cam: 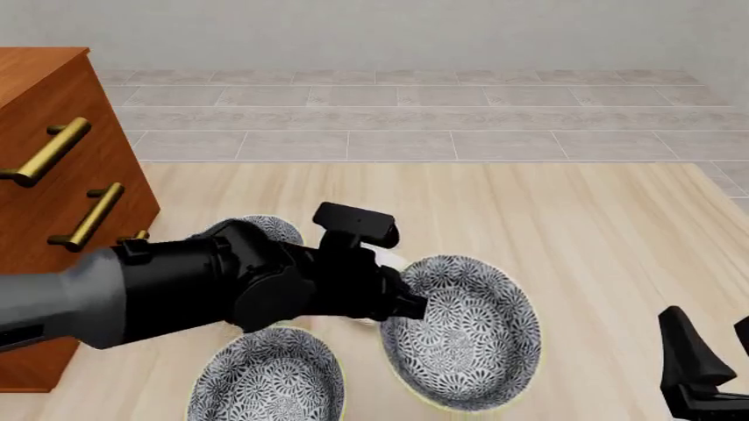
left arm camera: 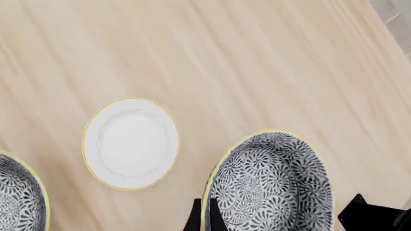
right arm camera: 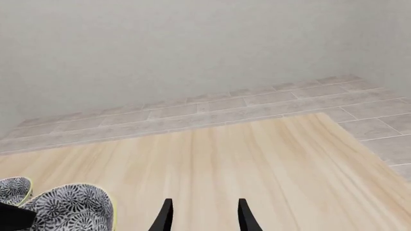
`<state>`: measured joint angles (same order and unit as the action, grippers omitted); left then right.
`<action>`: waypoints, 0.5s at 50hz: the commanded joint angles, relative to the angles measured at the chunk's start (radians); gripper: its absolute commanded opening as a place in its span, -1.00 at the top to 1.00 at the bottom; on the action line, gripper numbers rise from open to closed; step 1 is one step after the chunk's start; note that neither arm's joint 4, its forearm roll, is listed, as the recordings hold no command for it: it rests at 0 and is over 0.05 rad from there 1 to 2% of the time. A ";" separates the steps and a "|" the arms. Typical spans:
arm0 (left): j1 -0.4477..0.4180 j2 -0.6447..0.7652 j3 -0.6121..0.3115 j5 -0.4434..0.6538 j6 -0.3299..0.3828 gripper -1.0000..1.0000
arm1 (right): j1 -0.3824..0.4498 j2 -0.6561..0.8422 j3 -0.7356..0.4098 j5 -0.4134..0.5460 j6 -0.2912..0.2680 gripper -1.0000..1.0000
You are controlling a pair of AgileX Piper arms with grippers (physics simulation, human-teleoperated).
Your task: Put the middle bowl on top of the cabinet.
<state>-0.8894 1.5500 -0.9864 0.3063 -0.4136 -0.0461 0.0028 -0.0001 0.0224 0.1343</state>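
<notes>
The middle bowl (cam: 468, 346), deep with a dark floral pattern and a pale yellow rim, hangs tilted just above the table in the front view. My left gripper (cam: 410, 305) is shut on its far-left rim. In the left wrist view the fingers (left arm camera: 196, 217) straddle the rim of the bowl (left arm camera: 273, 185). The reddish-brown cabinet (cam: 47, 219) with brass handles stands at the far left. My right gripper (cam: 711, 355) is low at the front right, open and empty, with its fingers (right arm camera: 165, 216) apart in the right wrist view.
Two lookalike floral bowls rest on the table: one (cam: 269, 381) at the front left, one (cam: 272, 230) behind my left arm. A small white dish (left arm camera: 132, 143) lies flat between them, mostly hidden by the arm in the front view. A tiled floor lies beyond the table's far edge.
</notes>
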 commanded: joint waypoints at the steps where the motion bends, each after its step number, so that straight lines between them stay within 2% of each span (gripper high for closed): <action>1: 0.030 -0.045 -0.014 0.079 -0.007 1.00 | 0.002 -0.001 0.000 0.002 -0.004 -1.00; 11: 0.016 -0.046 -0.034 0.153 -0.094 1.00 | 0.003 -0.001 0.000 0.003 -0.005 -1.00; 15: 0.038 -0.081 -0.046 0.183 -0.085 1.00 | 0.004 -0.002 0.000 0.004 -0.006 -1.00; 19: 0.036 -0.093 -0.053 0.214 -0.122 1.00 | 0.005 -0.002 0.000 0.004 -0.007 -1.00; 25: 0.067 -0.122 -0.063 0.260 -0.116 1.00 | 0.005 -0.002 0.000 0.005 -0.007 -1.00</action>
<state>-0.8506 1.4715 -1.0283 0.4959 -0.5110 -0.0424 0.0013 -0.0001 0.0260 0.1285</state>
